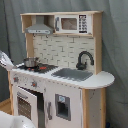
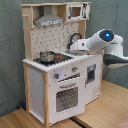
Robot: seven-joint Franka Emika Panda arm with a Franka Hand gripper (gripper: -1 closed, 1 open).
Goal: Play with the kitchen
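Observation:
The kitchen [image 1: 60, 95] [image 2: 55, 85] is a tall toy of white panels and light wood. It shows in both exterior views with its oven door [image 1: 24, 104] [image 2: 65, 97] shut. A small pot [image 1: 31, 62] [image 2: 47, 56] sits on the stove, and the grey sink [image 1: 72, 74] lies under the black faucet [image 1: 84, 59] [image 2: 75, 36]. In the second exterior view my white arm [image 2: 102, 42] reaches in from the right, with the gripper [image 2: 71, 48] at counter height beside the stove. In the first exterior view the gripper [image 1: 5, 60] only pokes in at the left edge.
A hood [image 1: 39, 29] [image 2: 49, 20] and a microwave [image 1: 70, 23] [image 2: 75, 11] sit at the top of the kitchen. Grey curtain hangs behind it. The kitchen stands on a wooden floor [image 2: 110, 107]. A white rounded part of the arm [image 1: 10, 121] fills the first exterior view's lower left corner.

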